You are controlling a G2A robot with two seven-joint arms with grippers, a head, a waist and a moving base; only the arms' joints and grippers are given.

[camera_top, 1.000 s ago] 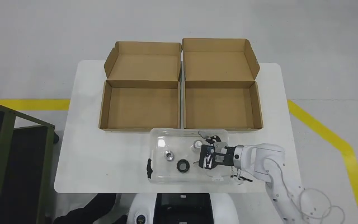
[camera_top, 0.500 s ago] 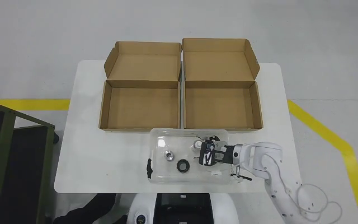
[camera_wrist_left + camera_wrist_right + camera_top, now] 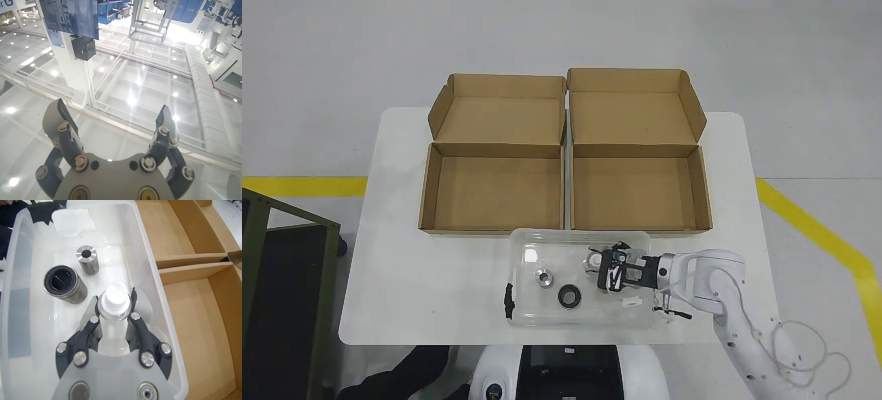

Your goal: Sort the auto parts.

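The white-capped part (image 3: 115,298), a clear round body under a stepped white cap, is found inside the clear plastic bin (image 3: 151,262), near the long wall that faces the boxes. It is pinched on both sides of its clear body by the fingers of the right gripper (image 3: 115,303), which is laid low in the bin with its arm coming in over the bin's end.

Near the part, on the side away from the boxes, a steel linear bearing (image 3: 65,284) with a black-lined bore is seen standing upright. It is apart from the closer finger, with bare bin floor between them. Beyond it, farther from the gripper, a smaller steel cylinder (image 3: 88,259) with a dark centre hole is stood on end. Nothing is touched by the gripper except the part. A white scrap (image 3: 72,222) is seen at the bin's far end, with torn black material (image 3: 43,211) past the rim.

The bin is set at the near edge of the white table (image 3: 402,260). Just behind it two open cardboard boxes are placed side by side, the left box (image 3: 492,190) and the right box (image 3: 640,192), with their lids folded back.

The left gripper (image 3: 112,103) is pointed up towards the ceiling, its fingers spread wide with nothing held between them.
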